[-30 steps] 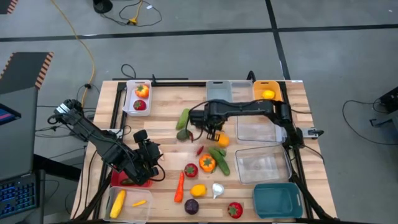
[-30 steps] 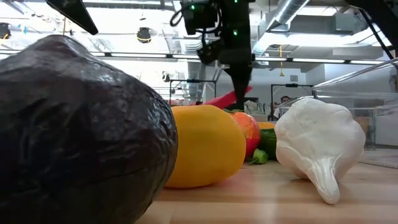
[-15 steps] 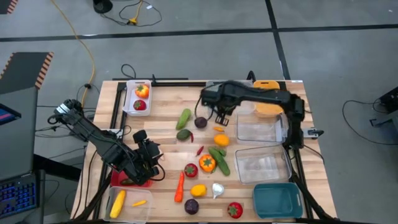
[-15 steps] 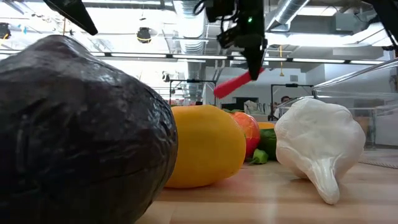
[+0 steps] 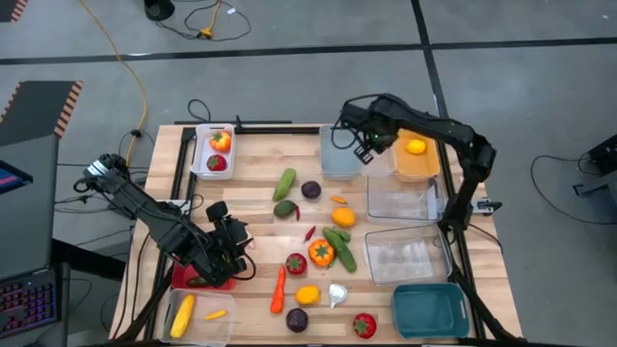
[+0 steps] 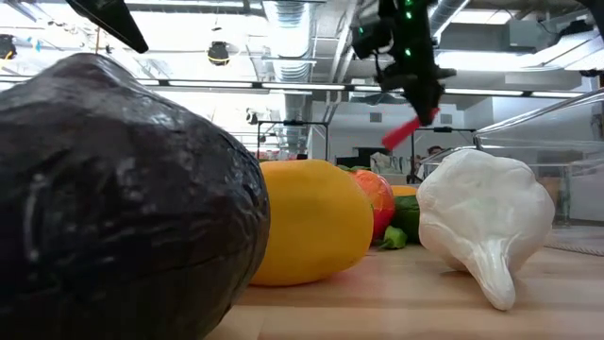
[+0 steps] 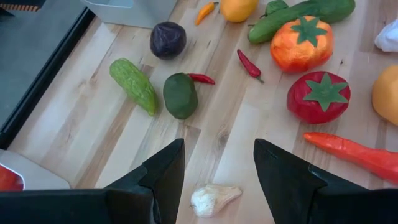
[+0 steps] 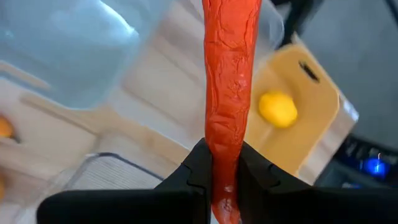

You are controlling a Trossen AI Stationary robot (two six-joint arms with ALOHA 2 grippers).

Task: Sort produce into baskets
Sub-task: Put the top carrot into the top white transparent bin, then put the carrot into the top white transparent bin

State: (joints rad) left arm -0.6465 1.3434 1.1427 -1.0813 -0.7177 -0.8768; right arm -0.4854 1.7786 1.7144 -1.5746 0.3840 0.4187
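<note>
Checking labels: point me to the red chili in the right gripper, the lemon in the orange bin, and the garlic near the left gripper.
red chili (image 8: 227,93), right wrist view, mid-body.
lemon (image 8: 277,109), right wrist view, centre.
garlic (image 7: 211,199), left wrist view, bulb.

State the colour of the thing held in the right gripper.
Red: a long chilli pepper clamped in the right gripper, best seen in the right wrist view.

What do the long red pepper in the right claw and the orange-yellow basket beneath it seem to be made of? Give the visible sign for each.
Long red pepper: probably soft moulded plastic or rubber, matt; its skin shows fine wrinkles and a uniform red. It is pinched in the right claw.
Orange-yellow basket: likely hard plastic, smooth and opaque, with a rounded rim and a slot handle.
</note>
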